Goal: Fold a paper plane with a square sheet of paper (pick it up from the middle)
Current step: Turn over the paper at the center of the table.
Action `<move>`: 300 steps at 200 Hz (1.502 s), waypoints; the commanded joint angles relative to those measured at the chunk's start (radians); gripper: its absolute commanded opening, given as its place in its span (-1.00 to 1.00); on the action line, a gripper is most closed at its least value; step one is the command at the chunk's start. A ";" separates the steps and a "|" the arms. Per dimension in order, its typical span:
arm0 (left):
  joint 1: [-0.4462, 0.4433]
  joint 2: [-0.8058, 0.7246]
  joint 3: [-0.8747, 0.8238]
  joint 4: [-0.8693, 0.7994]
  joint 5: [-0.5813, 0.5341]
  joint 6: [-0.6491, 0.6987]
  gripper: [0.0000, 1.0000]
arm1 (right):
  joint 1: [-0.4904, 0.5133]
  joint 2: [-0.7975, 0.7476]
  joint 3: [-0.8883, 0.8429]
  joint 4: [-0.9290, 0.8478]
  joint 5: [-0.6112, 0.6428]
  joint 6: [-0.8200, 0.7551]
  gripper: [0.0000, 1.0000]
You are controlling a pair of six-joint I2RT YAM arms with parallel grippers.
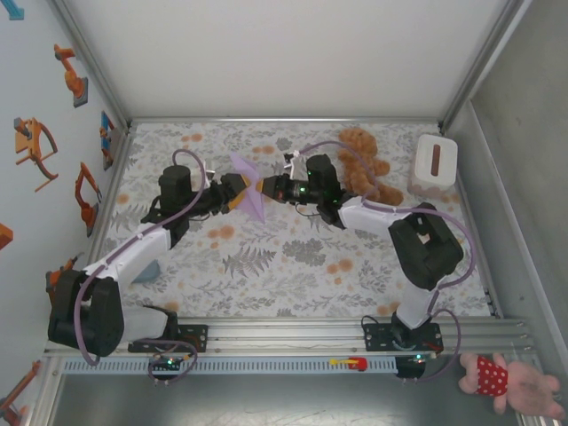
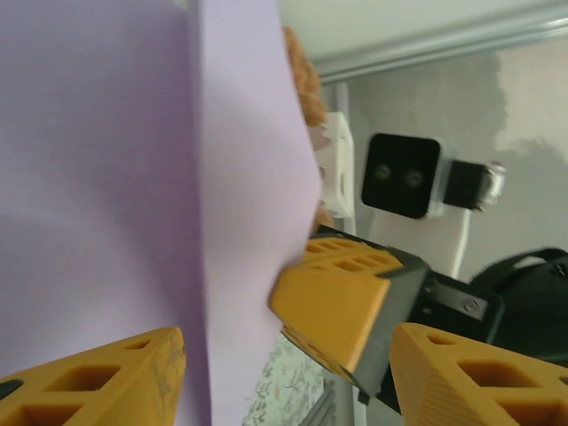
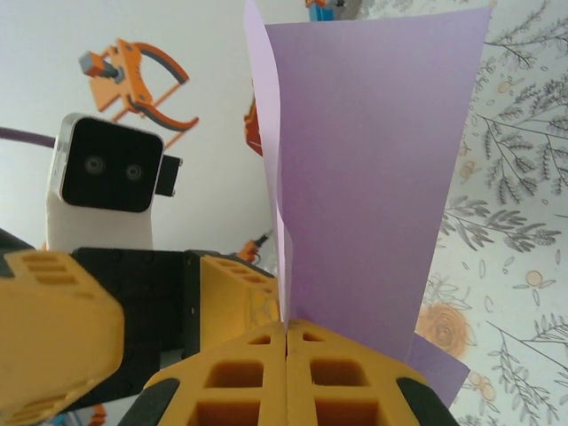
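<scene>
From overhead I see the brown teddy bear (image 1: 362, 164) lying just behind my right arm's wrist, close beside it. The white rectangular box (image 1: 435, 163), with a brown oval on its top, sits farther right near the table's back corner. Both are well apart from the paper. A pink plush toy (image 1: 510, 382) lies outside the rail at the near right. What crowds the work is the arms themselves. The two claws meet nose to nose over the middle of the floral tablecloth (image 1: 293, 257), with the lavender sheet of paper (image 1: 245, 170) held up off the cloth between them. The right gripper (image 3: 287, 330) has its fingers pressed flat together on the edge of the sheet nearest it, and the paper rises out of the seam. The left gripper (image 1: 236, 191) stands spread. In its wrist view one finger lies just beside the sheet, the other is well off, and the right claw's tip pokes into the gap. The sheet is thin, matte and smooth, creased lengthwise so two layers stand at an angle. One sharp corner juts out low beside the right claw. The fingers are blocky orange plastic with square cut-out pockets. The cloth is printed with grey ferns and orange blossoms.
</scene>
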 commanded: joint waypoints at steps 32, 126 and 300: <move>-0.019 0.000 -0.015 0.124 0.065 -0.014 0.10 | -0.022 -0.055 -0.034 0.168 -0.045 0.139 -1.00; -0.042 0.028 -0.015 0.246 0.127 -0.048 -0.24 | -0.034 -0.009 -0.054 0.379 -0.071 0.298 -1.00; -0.042 0.013 0.072 -0.138 -0.012 0.178 -0.83 | -0.126 -0.035 -0.153 0.346 -0.029 0.271 -0.46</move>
